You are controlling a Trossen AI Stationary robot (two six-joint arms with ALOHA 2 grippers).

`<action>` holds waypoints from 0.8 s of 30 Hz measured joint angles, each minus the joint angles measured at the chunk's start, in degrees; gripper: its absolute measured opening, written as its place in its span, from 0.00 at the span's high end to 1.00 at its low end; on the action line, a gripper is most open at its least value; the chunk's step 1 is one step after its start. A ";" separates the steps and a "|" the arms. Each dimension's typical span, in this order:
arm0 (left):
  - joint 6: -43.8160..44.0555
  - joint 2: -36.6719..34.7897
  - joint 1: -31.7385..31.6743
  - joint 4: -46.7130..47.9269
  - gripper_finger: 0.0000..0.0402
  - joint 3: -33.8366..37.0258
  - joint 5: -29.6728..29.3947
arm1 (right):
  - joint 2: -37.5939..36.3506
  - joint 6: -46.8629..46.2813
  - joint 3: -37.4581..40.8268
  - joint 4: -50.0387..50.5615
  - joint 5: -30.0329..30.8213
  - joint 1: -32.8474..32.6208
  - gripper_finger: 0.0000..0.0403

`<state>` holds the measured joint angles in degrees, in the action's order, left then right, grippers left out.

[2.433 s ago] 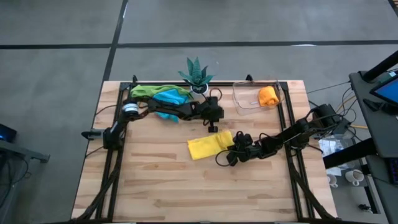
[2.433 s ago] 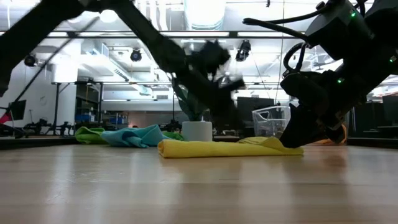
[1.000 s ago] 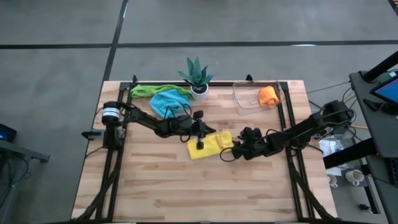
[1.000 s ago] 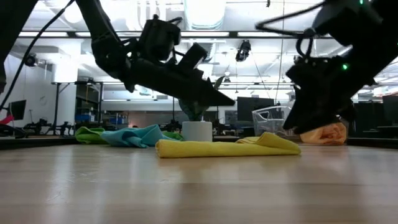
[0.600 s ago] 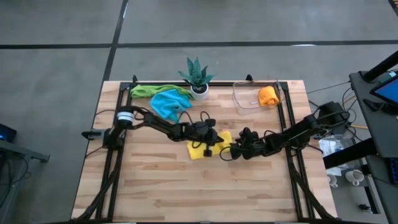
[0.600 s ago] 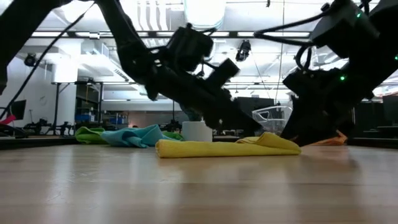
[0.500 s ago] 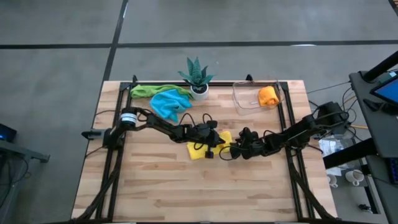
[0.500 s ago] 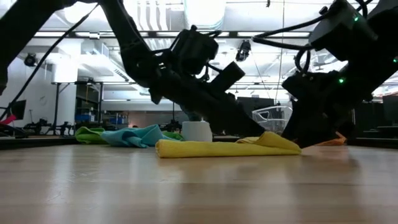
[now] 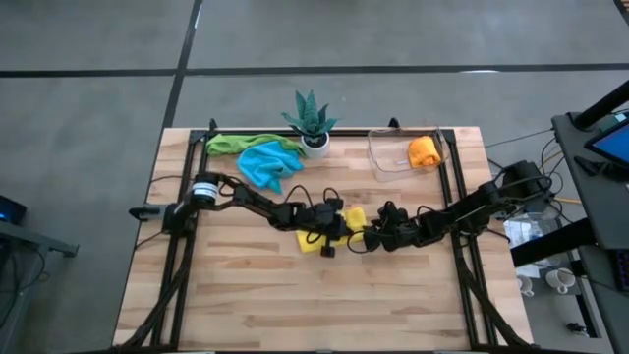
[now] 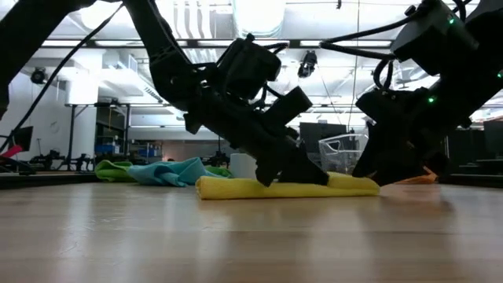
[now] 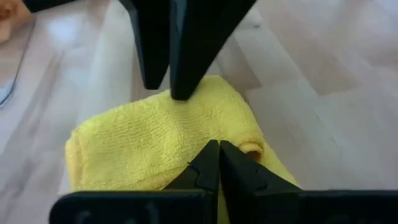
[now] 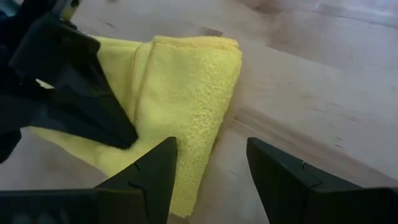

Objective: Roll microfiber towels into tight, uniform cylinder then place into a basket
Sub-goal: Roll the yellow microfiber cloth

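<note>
high: plant (image 9: 311, 120) at back, blue towel (image 9: 265, 164) and green towel (image 9: 228, 144) beside it, orange roll (image 9: 424, 150) in basket (image 9: 385, 157) | low: left gripper (image 10: 302, 174) closed tight, pressing yellow towel (image 10: 236, 187) mid-table | right wrist: right gripper (image 12: 211, 163) half open, towel's folded edge between fingers
</note>
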<state>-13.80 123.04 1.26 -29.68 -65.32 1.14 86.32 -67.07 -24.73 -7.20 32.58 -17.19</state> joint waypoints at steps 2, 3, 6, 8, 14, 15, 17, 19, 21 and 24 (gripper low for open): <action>0.00 0.00 0.40 0.33 1.00 0.00 -0.05 | 0.00 -0.37 0.00 -0.87 0.00 0.06 0.52; -0.01 0.00 0.61 0.33 1.00 0.01 -0.05 | 0.00 -0.67 0.00 -1.37 0.00 0.24 0.52; -0.04 0.17 0.80 0.18 1.00 0.07 -0.13 | 0.03 -1.46 0.00 -2.19 0.02 0.43 0.52; -0.04 0.29 0.78 0.12 1.00 0.07 -0.15 | 0.31 -2.11 0.00 -2.59 -0.03 0.73 0.52; -0.07 0.46 0.73 -0.05 1.00 0.09 -1.09 | 3.66 -4.55 0.00 -6.23 -1.13 1.14 0.55; -0.07 0.46 0.72 -0.05 1.00 0.09 -1.10 | 4.37 -4.64 0.00 -7.74 -1.38 1.15 0.56; -0.07 0.46 0.72 -0.03 1.00 0.14 -1.12 | 5.45 -4.60 -0.02 -10.12 -1.63 1.20 0.58; -0.07 0.46 0.72 0.21 1.00 0.22 -1.16 | 5.67 -4.54 -0.02 -10.90 -2.27 1.20 0.61; -0.07 0.46 0.72 0.71 1.00 0.28 -1.18 | 5.29 -4.56 0.00 -10.86 -3.00 1.18 0.64; -0.07 0.46 0.72 1.24 1.00 0.33 -1.31 | 4.61 -4.65 0.02 -10.75 -4.66 1.09 0.68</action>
<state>-13.88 123.50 1.98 -28.45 -64.99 -0.17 90.94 -71.72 -24.71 -17.95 27.92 -16.10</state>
